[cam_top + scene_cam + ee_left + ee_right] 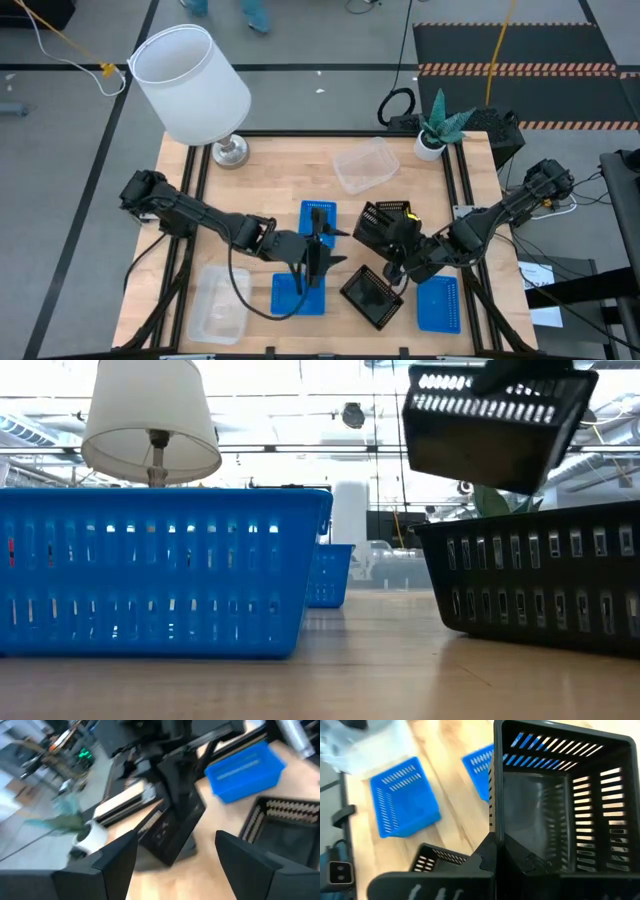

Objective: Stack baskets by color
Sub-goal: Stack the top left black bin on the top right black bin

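A black basket (383, 224) is held tilted above the desk (280, 170), clenched at its rim by the right tool (401, 243). A second black basket (371, 295) lies on the desk just below it, near the front edge. One blue basket (438, 304) sits to its right; two more (318, 220) (290, 296) lie at the centre, where the left tool (316, 258) hangs between them, its fingers (248, 865) spread and empty. Clear baskets are seen at the back (366, 165) and front left (220, 303). A lamp (190, 72) and plant (440, 125) stand at the rear.
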Motion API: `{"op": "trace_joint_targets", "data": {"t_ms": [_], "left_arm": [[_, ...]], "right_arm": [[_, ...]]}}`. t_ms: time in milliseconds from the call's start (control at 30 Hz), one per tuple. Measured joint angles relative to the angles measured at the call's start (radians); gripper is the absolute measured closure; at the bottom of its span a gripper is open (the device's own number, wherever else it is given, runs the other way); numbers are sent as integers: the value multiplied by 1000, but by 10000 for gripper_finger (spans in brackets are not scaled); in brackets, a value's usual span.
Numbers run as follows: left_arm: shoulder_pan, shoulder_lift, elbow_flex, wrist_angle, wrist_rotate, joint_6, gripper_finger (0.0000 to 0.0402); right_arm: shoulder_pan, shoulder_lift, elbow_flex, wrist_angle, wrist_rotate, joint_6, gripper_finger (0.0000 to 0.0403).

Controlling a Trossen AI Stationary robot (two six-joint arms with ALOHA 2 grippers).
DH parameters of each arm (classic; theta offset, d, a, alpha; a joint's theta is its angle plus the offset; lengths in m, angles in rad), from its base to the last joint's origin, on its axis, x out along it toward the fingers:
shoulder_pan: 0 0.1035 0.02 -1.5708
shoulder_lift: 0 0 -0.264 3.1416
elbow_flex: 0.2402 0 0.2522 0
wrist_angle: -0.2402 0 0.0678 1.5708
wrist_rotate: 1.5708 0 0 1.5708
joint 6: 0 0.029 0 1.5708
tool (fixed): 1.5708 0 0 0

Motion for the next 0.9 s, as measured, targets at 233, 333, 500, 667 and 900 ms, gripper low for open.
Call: {"op": "trace_joint_targets", "data": {"t_ms": [233,333,500,667,900], "left_arm": [[28,45,-11,110,44,72,128],[32,61,-10,112,57,92,128],[49,71,-11,38,79,82,135],[68,71,-10,18,151,69,181],[87,71,-10,14,207,48,266]], "right_arm": [[0,26,0,146,-27,-139,400],[-3,45,0,177,-54,-176,399],[-5,55,0,206,-54,-218,398],[-4,55,0,204,-57,-250,397],[-5,55,0,204,-51,-295,397]]}}
